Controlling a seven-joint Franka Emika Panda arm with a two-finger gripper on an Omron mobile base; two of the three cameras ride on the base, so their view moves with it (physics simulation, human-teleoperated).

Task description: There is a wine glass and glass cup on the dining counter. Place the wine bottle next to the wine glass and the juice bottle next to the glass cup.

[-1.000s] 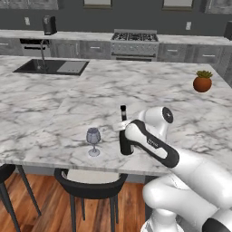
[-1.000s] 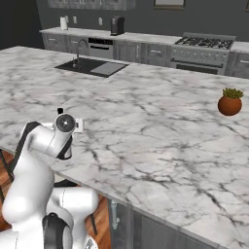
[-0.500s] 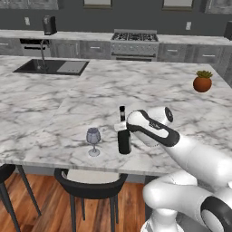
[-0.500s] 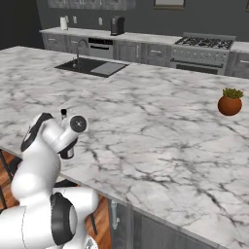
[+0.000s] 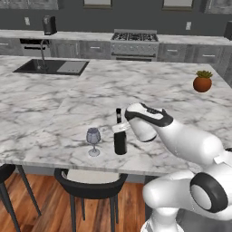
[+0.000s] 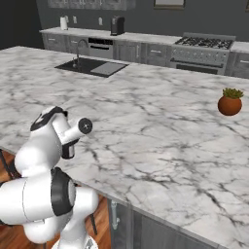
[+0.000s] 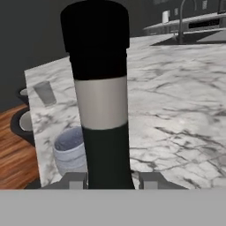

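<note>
Jaws [image 7: 110, 180] flank the upright tall dark, pale-labelled wine bottle [image 5: 120, 138] as before, contact unclear; arm's elbow has risen; bottle base hidden.

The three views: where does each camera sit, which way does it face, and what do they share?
Left base view: behind the arm on its left, facing forward and down over the dining counter; arm rises lower right.
Right base view: behind on its right, same counter; arm lower left.
Hand view: on the hand, looking along the jaws at the wine bottle.
Left base and hand views share the bottle and wine glass.
</note>
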